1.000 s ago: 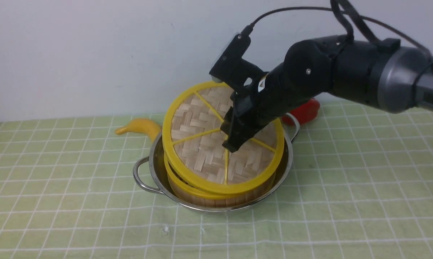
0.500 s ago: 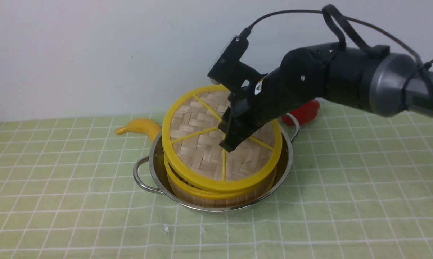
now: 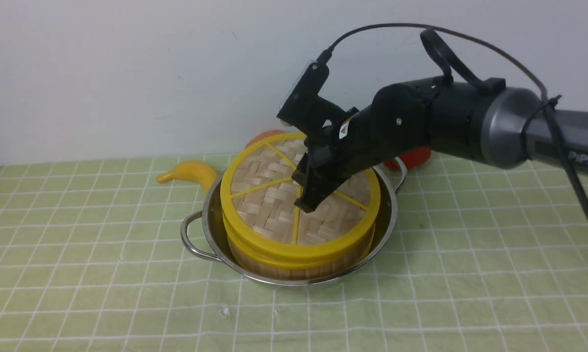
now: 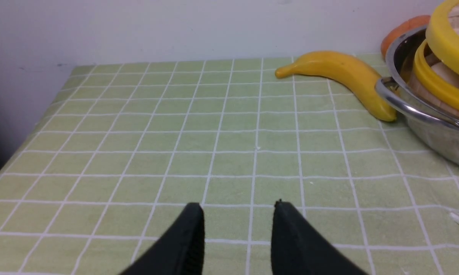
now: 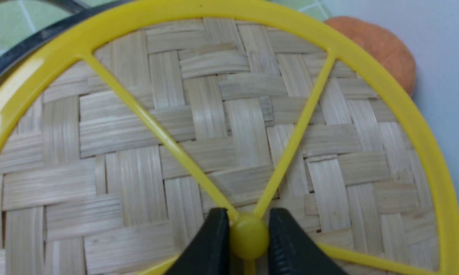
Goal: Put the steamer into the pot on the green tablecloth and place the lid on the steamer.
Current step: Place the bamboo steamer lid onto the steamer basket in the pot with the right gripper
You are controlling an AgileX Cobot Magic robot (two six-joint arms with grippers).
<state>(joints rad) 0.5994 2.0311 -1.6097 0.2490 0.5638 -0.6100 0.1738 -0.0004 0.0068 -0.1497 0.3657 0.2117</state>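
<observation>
Lowered and levelled since the earlier frame, the flat yellow-spoked woven-bamboo lid (image 3: 264, 195) is settling onto the yellow-rimmed bamboo steamer (image 3: 284, 271) in the shiny steel pot (image 3: 207, 230); the right pincer (image 5: 248, 223) is gripping its centre at a slant from above.

Shiny steel pot (image 3: 212, 229), matt woven-bamboo lid (image 3: 269, 200) with glossy yellow plastic rim, wooden steamer (image 3: 298, 272), matt green tablecloth (image 3: 103, 274)

My right arm (image 3: 450, 122) reaches forward and to my left, wrist pitched down, right gripper (image 3: 307, 198) pinching the lid (image 5: 176, 126) by its hub. My left gripper (image 4: 237, 208) hangs low, jaws parted, empty.
</observation>
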